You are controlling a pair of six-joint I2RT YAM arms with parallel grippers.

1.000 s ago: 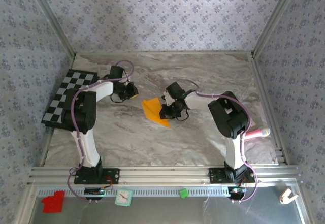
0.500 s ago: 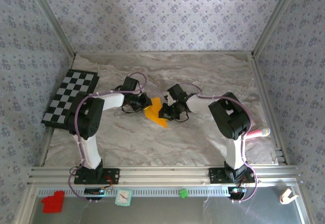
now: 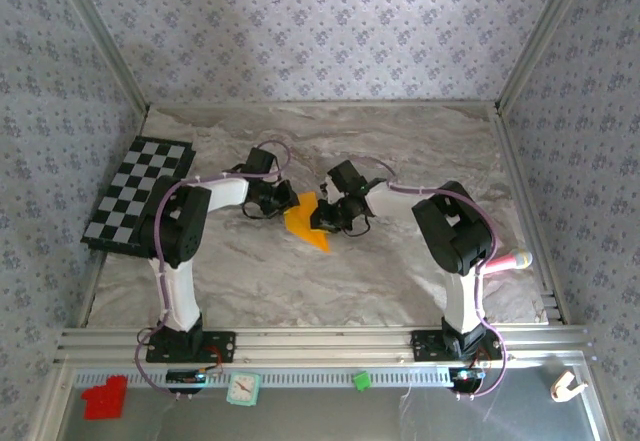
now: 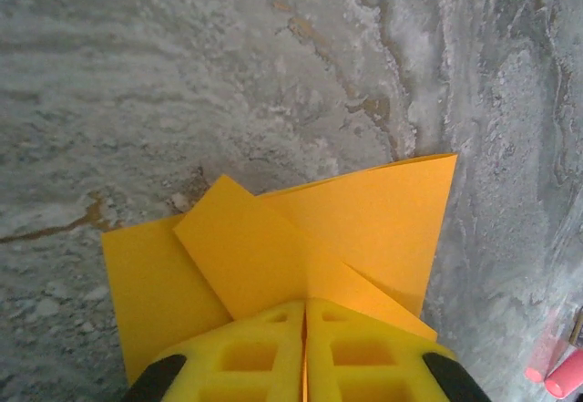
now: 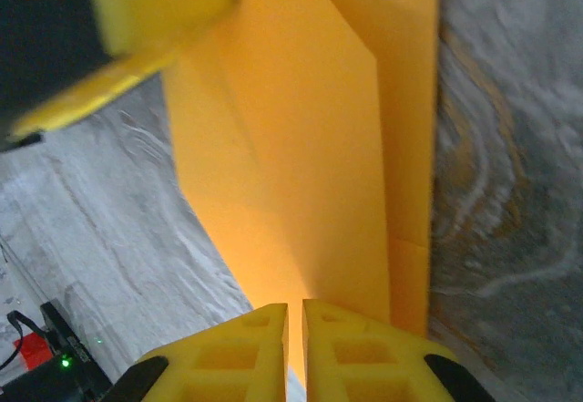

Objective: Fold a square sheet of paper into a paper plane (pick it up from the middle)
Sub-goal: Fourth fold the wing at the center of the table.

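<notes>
The square sheet of paper (image 3: 304,224) is orange and partly folded, with layered creases, and lies mid-table between both arms. In the left wrist view the paper (image 4: 364,220) shows a folded flap and a raised corner. My left gripper (image 4: 305,304) is shut on its near edge, a thin orange strip pinched between the yellow fingers. From above, my left gripper (image 3: 284,201) is at the paper's upper left. My right gripper (image 3: 326,216) is at its right side. In the right wrist view the paper (image 5: 310,147) stands up as a long panel, and my right gripper (image 5: 295,306) is slightly open just above its lower edge.
A black-and-white checkered mat (image 3: 135,193) lies at the far left. A pink object (image 3: 510,260) rests by the right arm. On the front rail sit a red block (image 3: 104,398), a small clock (image 3: 241,389) and a green block (image 3: 361,380). The left gripper's yellow finger (image 5: 155,10) is close above the paper.
My left arm swung right from beside the mat to the paper and took hold of its edge. My right gripper stayed slightly open and moved only slightly. The paper stayed folded between them.
</notes>
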